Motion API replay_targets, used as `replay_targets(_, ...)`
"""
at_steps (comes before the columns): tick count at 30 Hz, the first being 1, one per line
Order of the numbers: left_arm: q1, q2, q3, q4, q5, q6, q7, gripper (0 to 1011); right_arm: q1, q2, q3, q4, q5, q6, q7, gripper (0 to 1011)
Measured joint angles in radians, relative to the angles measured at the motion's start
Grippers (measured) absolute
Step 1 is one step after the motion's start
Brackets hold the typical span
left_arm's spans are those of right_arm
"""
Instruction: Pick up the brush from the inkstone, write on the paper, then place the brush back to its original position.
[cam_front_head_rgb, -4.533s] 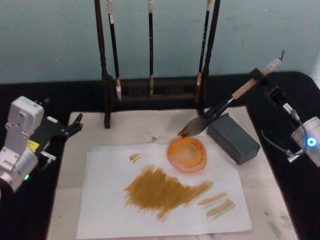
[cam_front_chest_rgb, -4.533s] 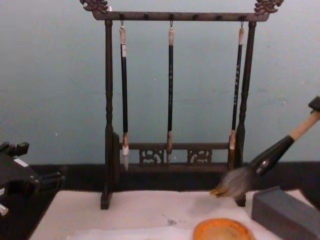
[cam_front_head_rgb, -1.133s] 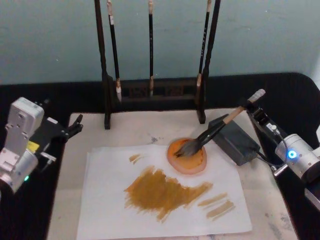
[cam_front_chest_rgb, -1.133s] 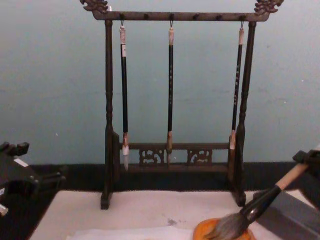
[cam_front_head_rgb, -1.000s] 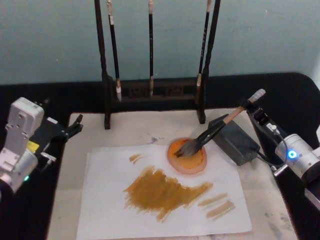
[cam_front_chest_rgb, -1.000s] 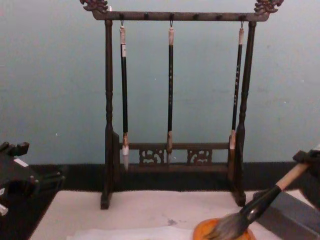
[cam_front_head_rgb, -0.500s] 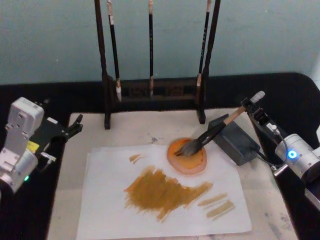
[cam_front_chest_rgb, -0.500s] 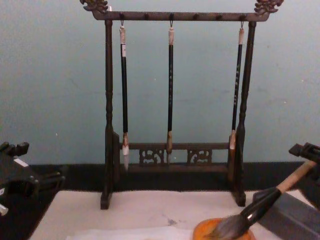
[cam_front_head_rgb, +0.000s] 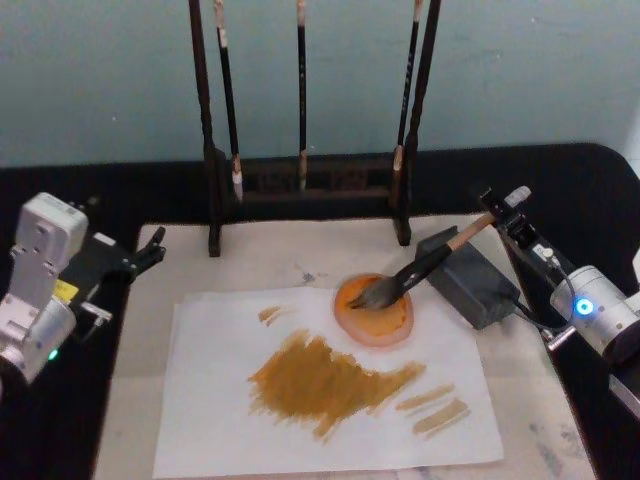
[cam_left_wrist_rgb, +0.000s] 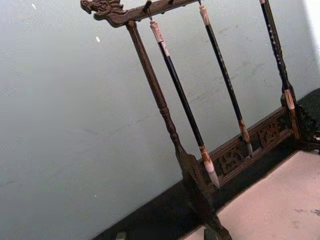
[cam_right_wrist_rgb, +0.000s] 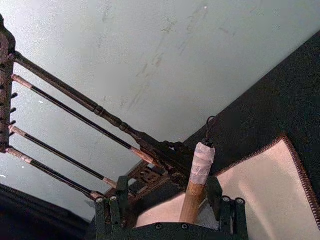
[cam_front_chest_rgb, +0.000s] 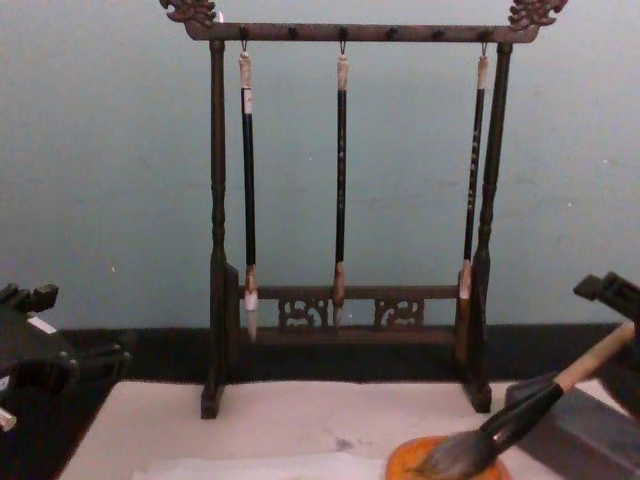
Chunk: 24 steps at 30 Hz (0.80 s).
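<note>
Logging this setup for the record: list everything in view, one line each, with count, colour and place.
brush: one, tan handle, grey bristles, tip in the dish, handle leaning across the block.
dish: one, orange, on the paper's far edge, right of centre.
paper: one, white with brown strokes, on the mat.
mat: one, cream, on the black table.
block: one, dark grey, right of the dish.
rack: one, dark wood, behind the mat.
thin brushes: three, black, hanging from the rack.
left gripper: black, beside the mat's left edge.
right gripper: black, at the brush handle's end.
</note>
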<state>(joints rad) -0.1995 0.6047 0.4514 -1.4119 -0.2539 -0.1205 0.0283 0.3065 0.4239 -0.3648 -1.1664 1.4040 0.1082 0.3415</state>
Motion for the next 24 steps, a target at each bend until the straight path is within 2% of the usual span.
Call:
replay_targets(2, 0.000, 0.000, 0.000, 0.000, 0.000, 0.000, 0.000, 1010, 0.000, 0.000, 0.000, 0.000, 0.000, 0.000, 0.000, 1000)
replay_targets(14, 0.000, 0.000, 0.000, 0.000, 0.000, 0.000, 0.000, 1010, -0.003, 0.003, 0.001, -0.004, 0.003, 0.002, -0.001, 1000)
replay_targets(24, 0.000, 0.000, 0.000, 0.000, 0.000, 0.000, 0.000, 1010, -0.029, 0.023, 0.006, -0.048, 0.031, 0.012, -0.045, 1000)
